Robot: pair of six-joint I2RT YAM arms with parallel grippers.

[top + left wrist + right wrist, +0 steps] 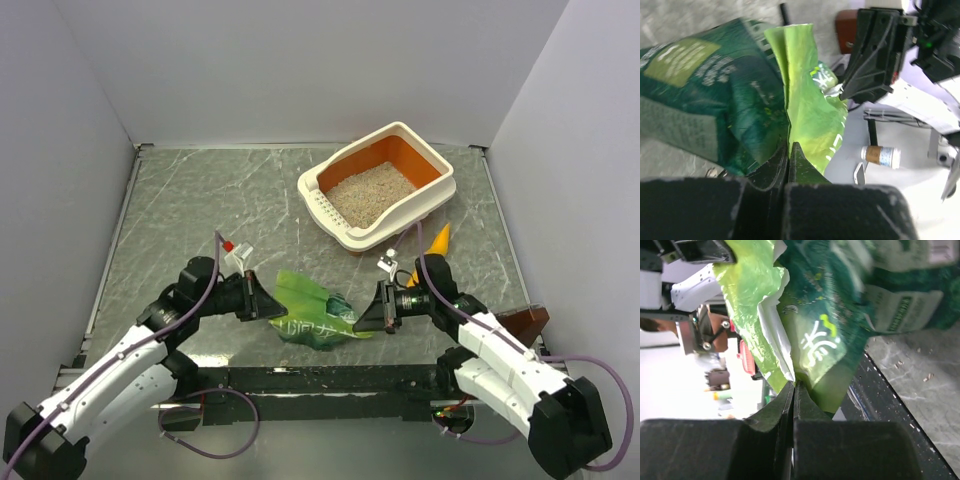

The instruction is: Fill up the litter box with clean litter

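Note:
The litter box, cream outside and orange inside, stands at the back of the table, just right of centre, with a bed of beige clean litter in it. A green crinkled bag hangs near the front edge between both arms. My left gripper is shut on the bag's left edge, the film pinched between its fingers. My right gripper is shut on the bag's right edge in the same way. Both grippers sit well in front of the litter box.
A yellow-orange scoop lies just in front of the litter box, beside my right arm. A brown object sits at the table's right edge. White walls close in the table on three sides.

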